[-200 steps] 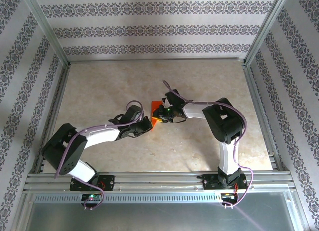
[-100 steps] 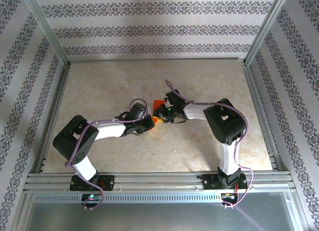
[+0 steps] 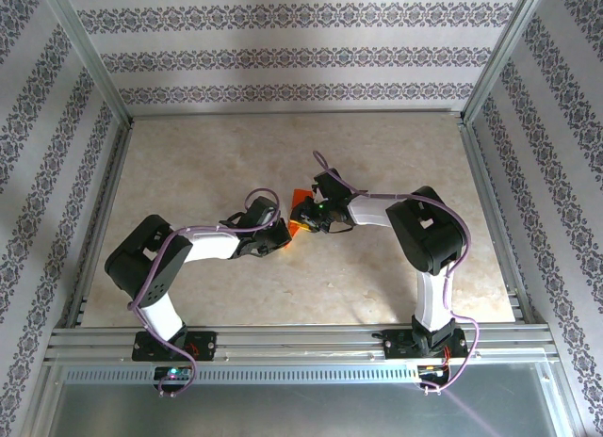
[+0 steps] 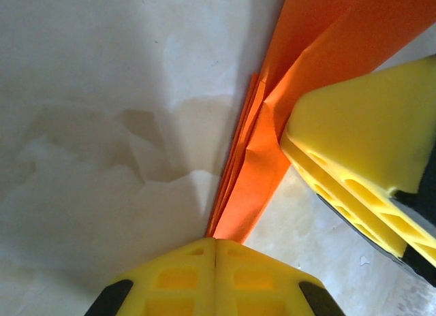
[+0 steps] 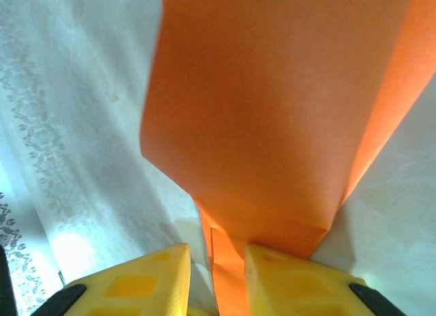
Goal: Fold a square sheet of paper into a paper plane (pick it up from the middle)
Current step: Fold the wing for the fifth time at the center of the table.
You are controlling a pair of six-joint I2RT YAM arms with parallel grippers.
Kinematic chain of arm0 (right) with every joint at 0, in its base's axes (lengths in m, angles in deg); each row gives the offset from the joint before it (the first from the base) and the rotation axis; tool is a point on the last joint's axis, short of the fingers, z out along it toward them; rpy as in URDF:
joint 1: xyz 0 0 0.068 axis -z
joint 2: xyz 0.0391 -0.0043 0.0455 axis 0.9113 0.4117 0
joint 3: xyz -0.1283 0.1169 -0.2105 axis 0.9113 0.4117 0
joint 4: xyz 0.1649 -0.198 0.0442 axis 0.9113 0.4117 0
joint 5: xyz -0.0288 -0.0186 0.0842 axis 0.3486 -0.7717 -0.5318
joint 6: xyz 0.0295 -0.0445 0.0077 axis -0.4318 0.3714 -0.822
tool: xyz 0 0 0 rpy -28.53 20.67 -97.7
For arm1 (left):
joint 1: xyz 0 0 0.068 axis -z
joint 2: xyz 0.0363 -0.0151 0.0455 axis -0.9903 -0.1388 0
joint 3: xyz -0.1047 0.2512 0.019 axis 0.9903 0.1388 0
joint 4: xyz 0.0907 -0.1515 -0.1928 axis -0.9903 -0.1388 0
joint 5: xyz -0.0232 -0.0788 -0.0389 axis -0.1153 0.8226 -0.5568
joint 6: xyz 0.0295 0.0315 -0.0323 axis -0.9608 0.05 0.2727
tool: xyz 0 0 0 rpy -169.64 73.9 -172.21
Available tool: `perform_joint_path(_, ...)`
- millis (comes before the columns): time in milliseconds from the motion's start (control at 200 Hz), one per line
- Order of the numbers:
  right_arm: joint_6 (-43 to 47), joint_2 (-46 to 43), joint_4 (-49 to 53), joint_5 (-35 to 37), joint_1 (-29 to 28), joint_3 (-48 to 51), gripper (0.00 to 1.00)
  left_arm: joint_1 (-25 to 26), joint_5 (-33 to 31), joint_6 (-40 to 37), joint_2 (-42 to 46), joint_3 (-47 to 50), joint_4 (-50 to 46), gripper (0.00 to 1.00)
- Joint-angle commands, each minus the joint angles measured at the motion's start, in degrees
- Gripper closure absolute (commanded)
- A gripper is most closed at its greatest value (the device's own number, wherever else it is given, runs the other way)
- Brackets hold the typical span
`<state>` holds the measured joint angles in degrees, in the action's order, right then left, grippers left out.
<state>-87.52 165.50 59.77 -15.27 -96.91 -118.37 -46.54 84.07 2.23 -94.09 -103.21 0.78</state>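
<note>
The sheet of paper (image 3: 301,229) is bright orange and folded into a narrow, layered shape near the table's middle. In the right wrist view a broad orange face (image 5: 272,112) rises ahead and a folded ridge runs back between my fingers. My right gripper (image 3: 304,215) (image 5: 214,251) straddles that ridge with its jaws apart; one fingertip (image 5: 286,268) touches the paper and a gap shows on the other side. My left gripper (image 3: 283,237) (image 4: 215,242) is shut, tips together at the paper's (image 4: 252,180) lower end. The right gripper's yellow finger (image 4: 361,146) rests against the paper there.
The pale marble-look table top (image 3: 198,164) is framed by aluminium rails (image 3: 485,202) and patterned walls. Both arms reach inward and meet at the centre, with open table behind and on either side.
The left arm has drawn its elbow in and pushed its shut gripper rightward up to the paper's near end. The right gripper and the paper have hardly moved.
</note>
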Motion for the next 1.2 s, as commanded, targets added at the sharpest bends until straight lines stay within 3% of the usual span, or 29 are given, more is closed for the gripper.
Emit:
perform_joint_path(0,1.6,-2.3,1.8,-0.7,1.0,-0.3,0.71,-0.6,-0.7,0.2,-1.1,1.0,-0.4,1.00)
perform_joint_path(215,11.8,-8.2,1.7,-2.1,3.7,1.3,0.71,-0.6,-1.9,-0.5,-1.2,1.8,-3.5,1.00)
perform_joint_path(415,17.9,-7.4,1.5,-3.5,4.5,3.3,0.73,-0.6,-2.6,0.0,-1.3,2.2,-3.9,1.00)
perform_joint_path(615,22.2,-2.9,1.3,-8.5,5.6,-2.4,0.73,-0.6,-2.8,0.4,-1.5,2.0,-5.1,1.00)
perform_joint_path(1199,26.8,7.9,3.6,-12.2,6.1,-11.3,0.73,-0.6,-1.8,0.6,-2.4,1.9,-5.9,1.00)
